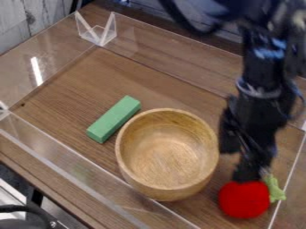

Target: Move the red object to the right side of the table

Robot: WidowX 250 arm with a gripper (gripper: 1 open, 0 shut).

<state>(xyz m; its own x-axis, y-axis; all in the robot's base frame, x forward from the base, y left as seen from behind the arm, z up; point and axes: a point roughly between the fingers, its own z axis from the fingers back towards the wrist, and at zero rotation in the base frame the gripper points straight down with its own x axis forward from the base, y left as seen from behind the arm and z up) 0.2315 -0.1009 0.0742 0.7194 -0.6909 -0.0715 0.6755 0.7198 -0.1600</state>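
The red object (244,200), a small round toy fruit with a green leafy tip at its right, lies on the table (72,94) at the bottom right, just right of the wooden bowl. My gripper (249,165) hangs above it, pointing down, blurred by motion. Its fingers stand open and clear of the fruit, with nothing between them.
A wooden bowl (166,154) sits at the front middle, close to the fruit's left. A green rectangular block (114,119) lies left of the bowl. Low clear acrylic walls (48,152) edge the table, and a clear stand (96,29) sits at the back left.
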